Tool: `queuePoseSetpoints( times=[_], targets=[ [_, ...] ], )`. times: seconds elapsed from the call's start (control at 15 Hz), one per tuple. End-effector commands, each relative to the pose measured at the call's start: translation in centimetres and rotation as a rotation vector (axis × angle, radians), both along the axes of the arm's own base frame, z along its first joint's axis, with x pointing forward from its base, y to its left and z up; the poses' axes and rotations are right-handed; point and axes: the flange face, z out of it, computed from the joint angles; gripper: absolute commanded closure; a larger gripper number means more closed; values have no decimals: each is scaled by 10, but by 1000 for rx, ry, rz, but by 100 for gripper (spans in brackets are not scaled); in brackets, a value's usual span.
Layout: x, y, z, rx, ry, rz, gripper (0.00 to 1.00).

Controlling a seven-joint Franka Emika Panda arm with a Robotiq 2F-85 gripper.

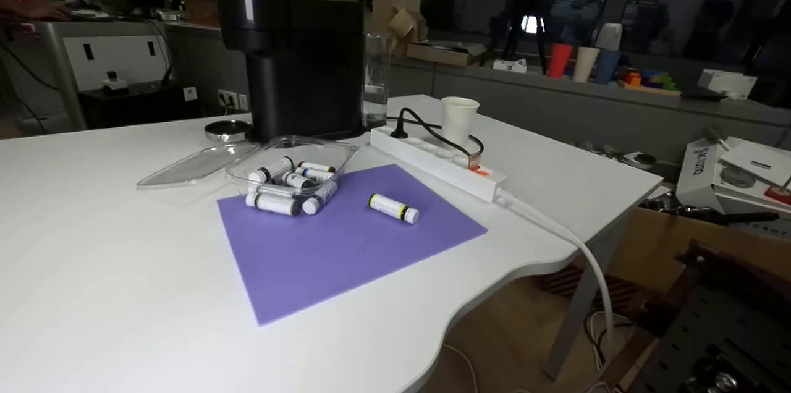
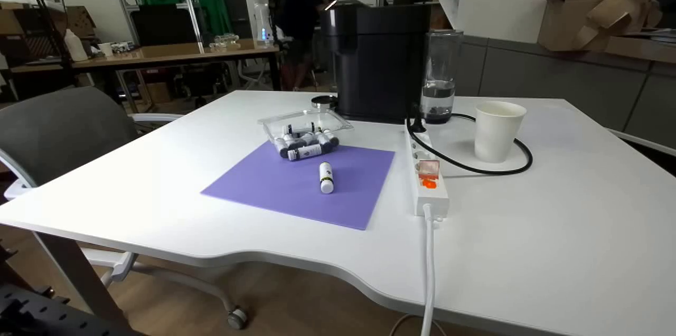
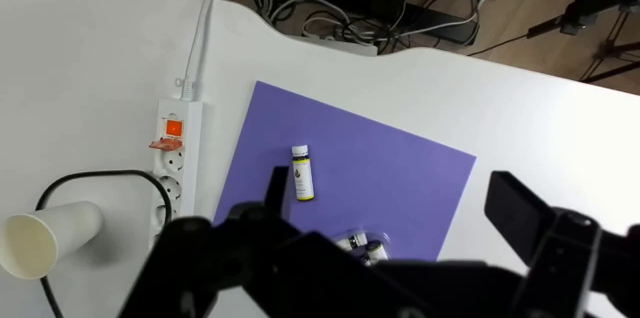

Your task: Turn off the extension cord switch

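- Your gripper (image 3: 390, 178) had its fingers (image 3: 520, 218) spread far apart, and they held nothing.
- The extension cord (image 3: 188, 168) lay on the table (image 3: 100, 48), off to the left in the wrist view, past the finger on that side.
- It ran long ways up and down that view, so your fingers were spread across its line, not along it.
- The orange-red switch (image 3: 174, 128) was at the end by the white cable (image 3: 205, 10), the end nearest the table's curvy edge.
- Its see-through flap (image 3: 166, 144) stood up between the switch and the sockets (image 3: 174, 160).
- You probably needed to slide left in that view, bring the fingers together, and poke down without bumping the flap.
- Neither exterior view showed your gripper, but it hung well above the table.
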Motion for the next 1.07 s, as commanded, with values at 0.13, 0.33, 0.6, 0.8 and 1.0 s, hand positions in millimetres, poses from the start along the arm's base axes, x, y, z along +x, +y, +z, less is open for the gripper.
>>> queuePoseSetpoints(
  times=[0.13, 0.33, 0.6, 0.8, 1.0],
  targets=[
    [3, -4, 0, -24, -79, -7, 0],
    [10, -22, -8, -46, -214, -33, 0],
    [12, -61, -30, -57, -364, -118, 0],
    [6, -100, -52, -26, -409, -210, 0],
    [1, -140, -76, 21, -397, -286, 0]
  ],
)
